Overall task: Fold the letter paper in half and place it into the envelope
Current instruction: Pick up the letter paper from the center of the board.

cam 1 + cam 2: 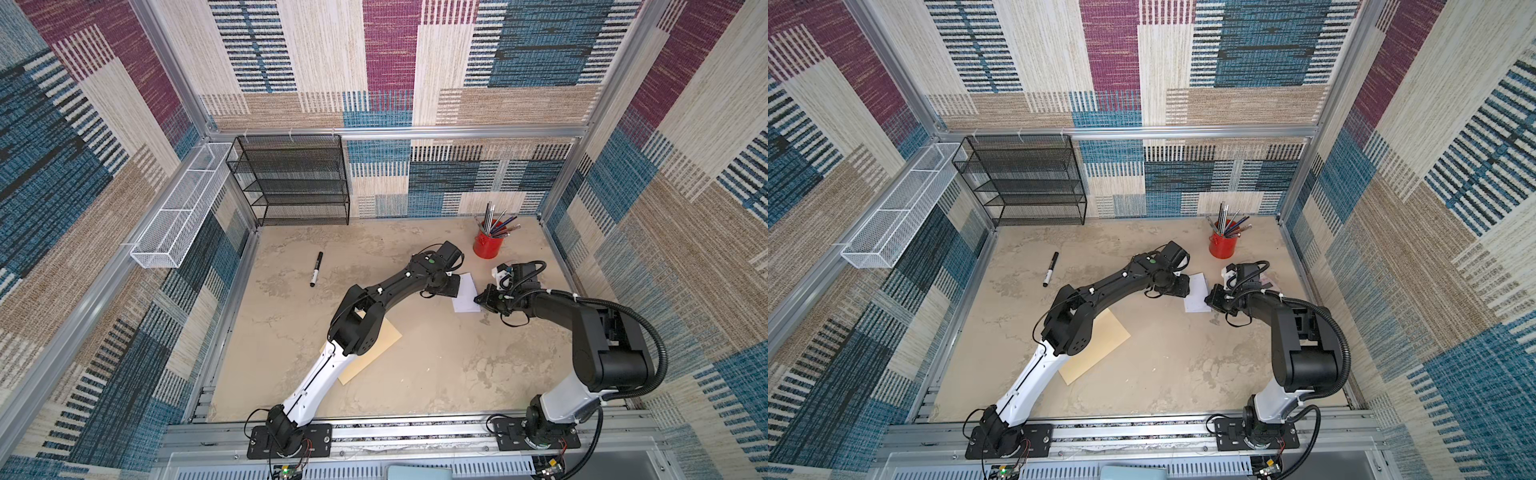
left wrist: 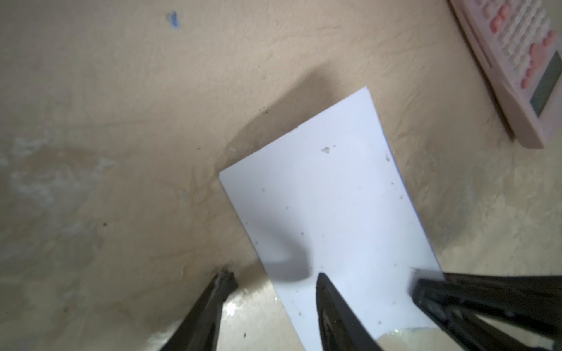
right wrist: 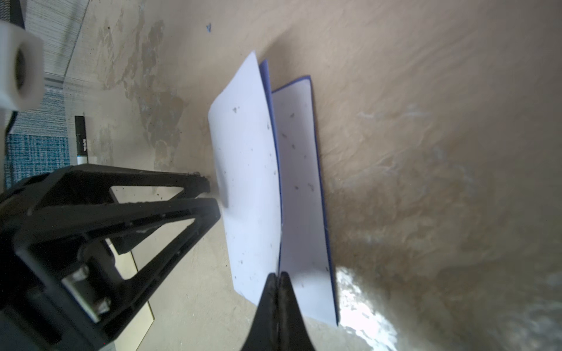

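Note:
The letter paper [image 1: 466,296] lies folded on the table between my two grippers, white back up, with a thin blue border along its edges [image 3: 304,182]. My left gripper [image 2: 273,279] is open at one long edge, with one finger [image 2: 225,282] on the table and the other finger [image 2: 325,285] over the sheet. My right gripper [image 3: 278,275] is shut at the opposite end, where the upper layer's edge runs into its closed tips. The tan envelope [image 1: 376,353] lies nearer the front, partly under my left arm.
A red cup of pens [image 1: 490,245] stands at the back right, close behind the right gripper. A pink calculator [image 2: 523,60] lies beside the paper. A black marker [image 1: 316,269] lies to the left. A black mesh shelf [image 1: 291,178] and a white wire basket [image 1: 183,208] line the back left.

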